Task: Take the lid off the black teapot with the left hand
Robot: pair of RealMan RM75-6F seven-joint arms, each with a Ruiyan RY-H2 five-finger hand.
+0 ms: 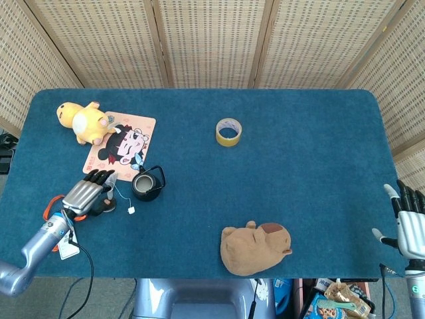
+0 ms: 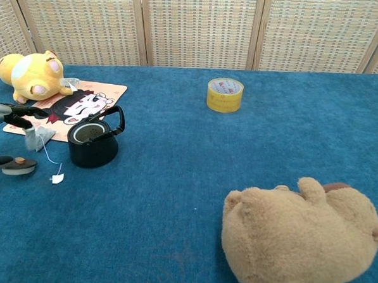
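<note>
The black teapot [image 1: 146,184] [image 2: 92,143] stands without its lid at the edge of a cartoon mat, handle up. Its dark lid [image 1: 104,207] [image 2: 18,165] is tilted at my left hand, to the left of the pot. My left hand [image 1: 86,193] [image 2: 10,114] hovers over the lid. Its upper fingers are spread well above the lid, and a lower finger touches the lid's left rim. A tea bag [image 1: 111,179] [image 2: 36,137] sits by the fingertips, its string running to a tag [image 1: 131,210] [image 2: 57,179]. My right hand [image 1: 408,222] stays open at the table's right edge.
A yellow plush [image 1: 83,119] [image 2: 31,75] lies on the cartoon mat [image 1: 123,143] [image 2: 83,101] behind the pot. A yellow tape roll [image 1: 228,131] [image 2: 224,94] sits mid-table. A brown capybara plush [image 1: 255,247] [image 2: 304,239] lies near the front edge.
</note>
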